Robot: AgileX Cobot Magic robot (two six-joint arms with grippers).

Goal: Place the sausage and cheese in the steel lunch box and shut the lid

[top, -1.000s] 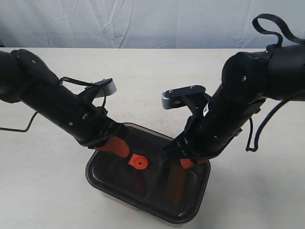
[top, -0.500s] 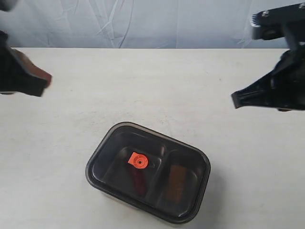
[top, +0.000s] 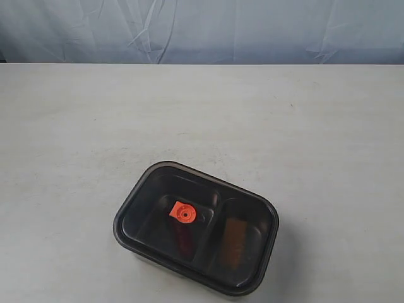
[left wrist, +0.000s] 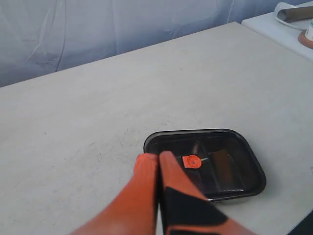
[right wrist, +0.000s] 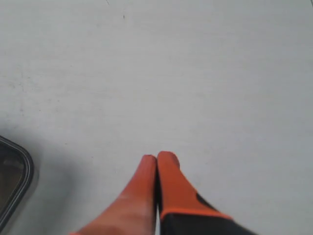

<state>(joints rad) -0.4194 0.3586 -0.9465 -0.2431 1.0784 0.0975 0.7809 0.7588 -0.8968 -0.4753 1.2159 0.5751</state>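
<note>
Smoky plastic lid point(top: 144, 197), orange tab point(top: 184, 213) at its centre, seated on the box point(top: 213, 221). The box stands on the pale table point(top: 76, 126), low in the exterior view. Through the lid we make out two compartments: the sausage point(top: 183, 240), dark red, in the left one; the cheese point(top: 235, 245), dull orange, in the right. Left gripper point(left wrist: 157, 155): orange jaws pressed together, holding nothing, raised over the table near the box. Right gripper point(right wrist: 156, 156): jaws likewise closed and empty, over bare table.
</note>
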